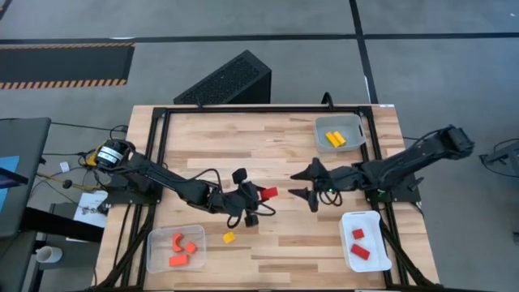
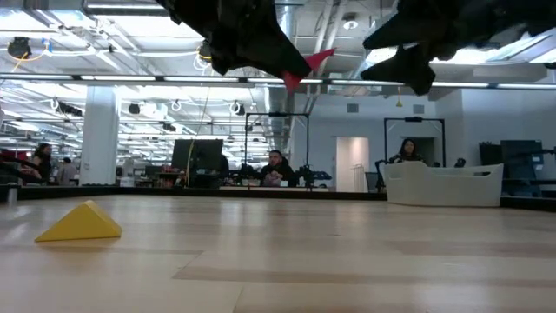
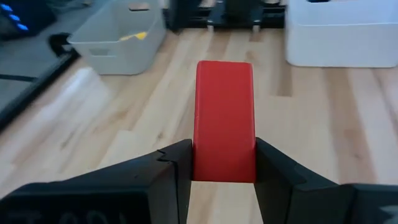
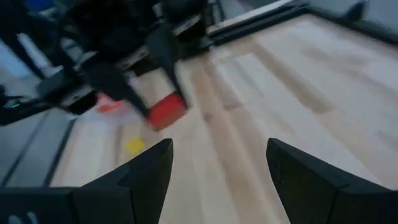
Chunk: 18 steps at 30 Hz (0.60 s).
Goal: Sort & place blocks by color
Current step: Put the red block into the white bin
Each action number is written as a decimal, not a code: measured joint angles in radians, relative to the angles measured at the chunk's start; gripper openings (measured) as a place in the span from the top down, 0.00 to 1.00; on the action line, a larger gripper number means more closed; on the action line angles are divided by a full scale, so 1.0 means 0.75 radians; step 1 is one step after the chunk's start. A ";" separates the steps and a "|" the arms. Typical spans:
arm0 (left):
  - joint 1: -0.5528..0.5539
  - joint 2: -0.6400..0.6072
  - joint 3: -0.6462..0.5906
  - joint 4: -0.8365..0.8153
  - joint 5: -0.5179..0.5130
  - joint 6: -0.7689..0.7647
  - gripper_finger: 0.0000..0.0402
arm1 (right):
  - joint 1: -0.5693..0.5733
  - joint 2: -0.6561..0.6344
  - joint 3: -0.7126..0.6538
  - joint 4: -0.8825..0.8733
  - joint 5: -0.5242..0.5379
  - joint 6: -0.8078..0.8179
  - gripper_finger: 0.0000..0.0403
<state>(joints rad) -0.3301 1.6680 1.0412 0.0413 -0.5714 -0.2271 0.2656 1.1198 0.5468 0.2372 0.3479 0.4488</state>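
Left gripper (image 1: 261,193) near the table's middle, raised off the wood, fingers (image 3: 171,171) clamped on either side of a red bar block (image 3: 224,121) (its free end sticking out past the fingertips). Just across from it, facing it with a small gap, right gripper (image 1: 304,184) also raised, jaws spread wide with nothing between them.

Below and slightly behind the left gripper, a small yellow block (image 1: 229,238) lying alone on the wooden table (image 1: 268,138); wedge-shaped in the low view (image 2: 80,223).

Further behind the left gripper, at the near left corner, a clear tray (image 1: 157,243) holding three orange blocks (image 1: 182,249). Beyond the right gripper, at the far right corner, a grey tray (image 1: 350,123) with yellow blocks (image 1: 334,139) (two bars, side by side). Behind the right gripper, at the near right corner, a white tray (image 1: 378,253) with two red blocks (image 1: 359,244).

People seated at desks in the room past the table's far edge.
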 joint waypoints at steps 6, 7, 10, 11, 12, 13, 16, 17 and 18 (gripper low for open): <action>-0.014 0.000 0.000 -0.064 -0.122 0.000 0.74 | -0.065 0.135 0.000 0.192 -0.126 0.028 0.30; -0.014 0.000 0.000 -0.082 -0.128 -0.005 0.74 | -0.078 0.160 0.000 0.223 -0.143 0.030 0.30; -0.014 0.000 0.000 -0.124 -0.145 -0.029 0.74 | -0.110 0.230 0.000 0.316 -0.221 0.044 0.30; -0.014 0.001 0.000 -0.129 -0.153 -0.033 0.74 | -0.120 0.254 0.000 0.361 -0.249 0.054 0.30; -0.014 0.001 0.000 -0.132 -0.155 -0.037 0.74 | -0.127 0.280 0.000 0.411 -0.275 0.063 0.30; -0.014 0.001 0.000 -0.130 -0.156 -0.038 0.74 | -0.136 0.307 0.000 0.450 -0.299 0.071 0.30; -0.014 0.001 0.001 -0.119 -0.157 -0.031 0.74 | -0.162 0.388 0.000 0.561 -0.355 0.099 0.30; -0.014 0.001 0.001 -0.120 -0.157 -0.030 0.74 | -0.171 0.412 0.000 0.595 -0.369 0.104 0.30; -0.011 0.001 0.001 -0.120 -0.157 -0.030 0.74 | -0.179 0.432 0.000 0.621 -0.375 0.112 0.30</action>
<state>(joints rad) -0.3382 1.6688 1.0416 -0.0486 -0.6895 -0.2497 0.1317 1.4439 0.5465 0.7028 0.0665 0.5327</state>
